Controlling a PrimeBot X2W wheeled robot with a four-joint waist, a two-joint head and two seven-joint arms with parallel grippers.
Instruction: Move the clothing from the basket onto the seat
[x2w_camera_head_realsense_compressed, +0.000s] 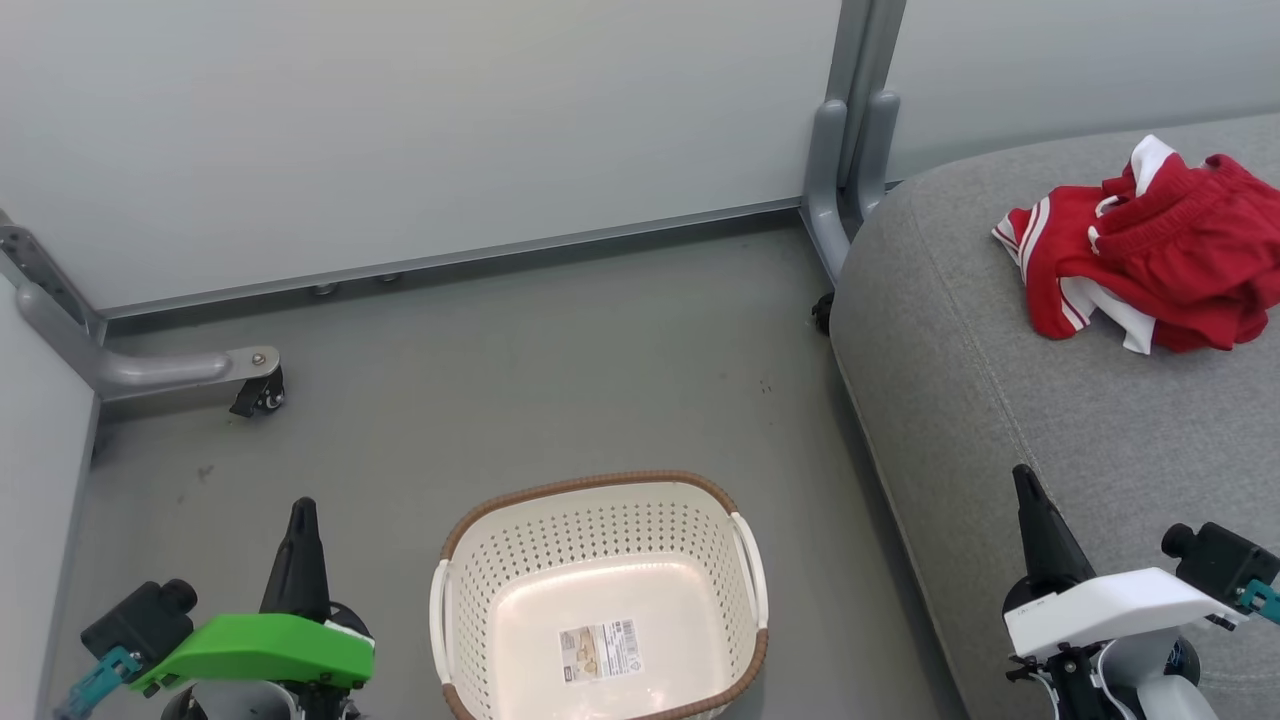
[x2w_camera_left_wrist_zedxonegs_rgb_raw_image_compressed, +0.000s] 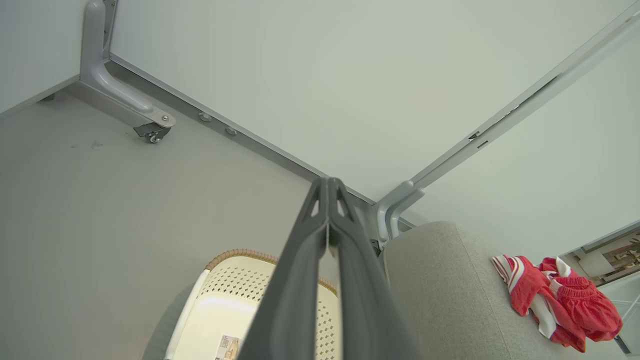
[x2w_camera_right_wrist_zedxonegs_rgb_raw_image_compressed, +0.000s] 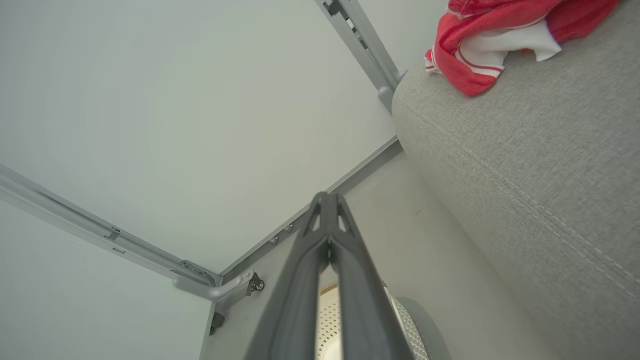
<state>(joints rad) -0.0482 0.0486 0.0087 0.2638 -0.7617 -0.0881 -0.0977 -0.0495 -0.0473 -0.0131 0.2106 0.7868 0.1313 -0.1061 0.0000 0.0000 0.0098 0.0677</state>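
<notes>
- right, the clothing (x2w_camera_head_realsense_compressed: 1150, 250) is lying on the seat (x2w_camera_head_realsense_compressed: 1000, 430), a crumpled red heap far up the cushion on the robot's right, well apart from the basket (x2w_camera_head_realsense_compressed: 590, 486).
- the heap's long axis runs left to right across the cushion. the white-striped jersey end points left toward the seat's rounded edge, and the red shorts are bunched on top at the right.
- the basket stands upright on the grey floor (x2w_camera_head_realsense_compressed: 560, 360), left of the seat and not touching it. its mouth faces up, white handles at its left and right sides, a label (x2w_camera_head_realsense_compressed: 599, 650) flat on its bottom.
- left gripper (x2w_camera_head_realsense_compressed: 302, 508) hangs low, left of the basket, fingers pressed together, tip pointing toward the wall (x2w_camera_head_realsense_compressed: 400, 130), pinching nothing.
- right gripper (x2w_camera_head_realsense_compressed: 1021, 478) sits over the seat's near part, fingers likewise pressed tight, pointing the same way, clear of the clothing.
</notes>
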